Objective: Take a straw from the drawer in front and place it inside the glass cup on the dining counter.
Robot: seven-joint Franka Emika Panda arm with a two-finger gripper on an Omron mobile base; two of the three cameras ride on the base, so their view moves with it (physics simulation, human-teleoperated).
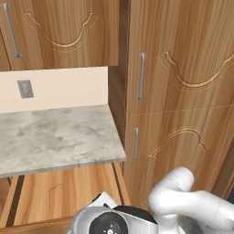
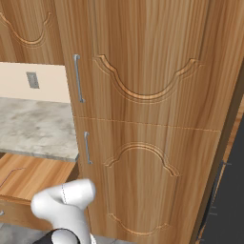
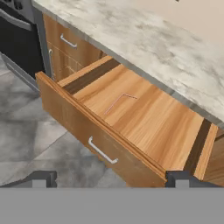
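You have the drawer (image 3: 131,127) pulled out below the marbled worktop (image 3: 144,39), and the straw (image 3: 117,102) is the one thing lying in it: a very thin pinkish line with a short bent end, flat on the light wood floor, in the half nearer the drawer's left side wall and about midway between the front panel and the back. The slim silver bar handle (image 3: 103,151) sits on the outside of the front panel, toward its middle. Your jaws (image 3: 109,177) stand wide apart with nothing between them; the two dark fingertips (image 3: 43,178) rise at the bottom of the hand view, on the near side of the drawer's front panel and above the grey tiled floor (image 3: 26,140), well apart from the straw. The hand view gives you what the base views do not: the narrower stacked drawer fronts (image 3: 65,48) to the left of the open drawer, and a dark appliance front (image 3: 17,39) beyond them. The left base view gives you the straw (image 1: 52,194) again as a faint bent line on the drawer floor (image 1: 73,192), plus the cream backsplash with a grey wall outlet (image 1: 25,89) and the tall wooden cabinet doors (image 1: 183,91) standing at the worktop's right end. In the right base view the straw (image 2: 12,175) is barely visible at the far left.
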